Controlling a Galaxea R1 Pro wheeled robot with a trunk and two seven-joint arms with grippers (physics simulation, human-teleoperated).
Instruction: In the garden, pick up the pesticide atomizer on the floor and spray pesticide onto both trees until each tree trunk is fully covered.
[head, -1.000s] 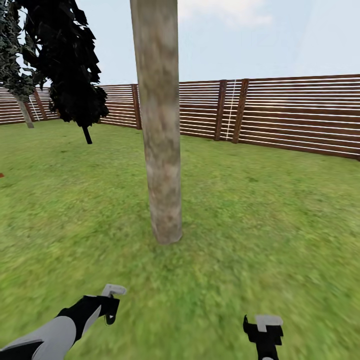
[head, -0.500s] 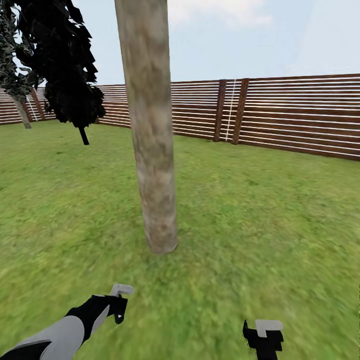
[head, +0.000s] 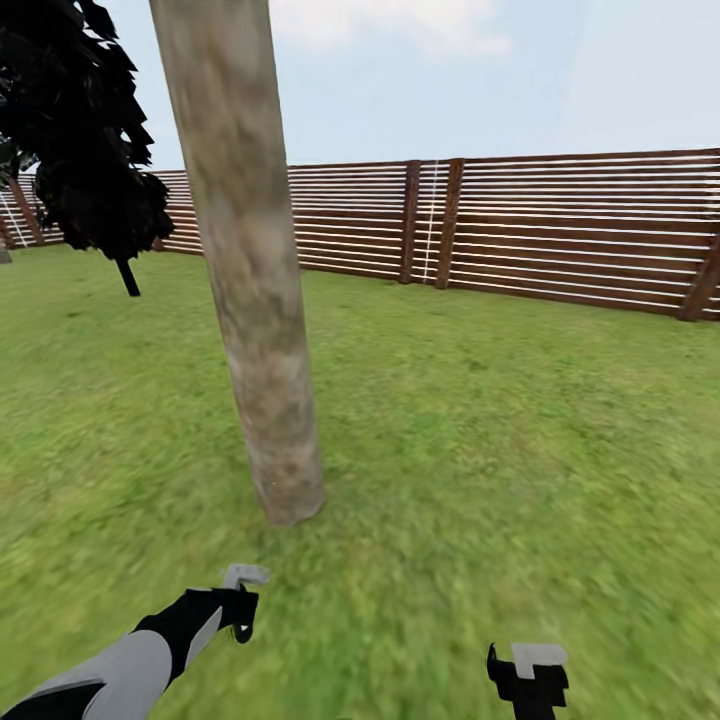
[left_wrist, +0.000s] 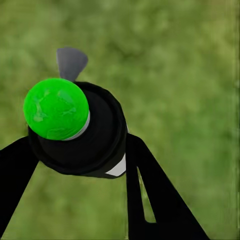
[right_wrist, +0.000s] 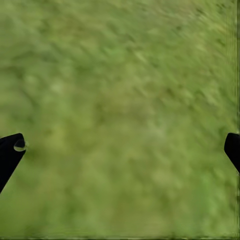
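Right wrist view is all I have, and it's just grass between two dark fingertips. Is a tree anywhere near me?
Observer: Yes. A thick bare trunk stands on the grass ahead, on the side of the left hand rather than the right hand.
Operator: Is the left hand carrying anything?
Observer: Its wrist view shows a dark round bottle with a bright green top between its fingers.
Operator: What's beyond the trunk?
Observer: A brown slatted fence runs across the back of the lawn.
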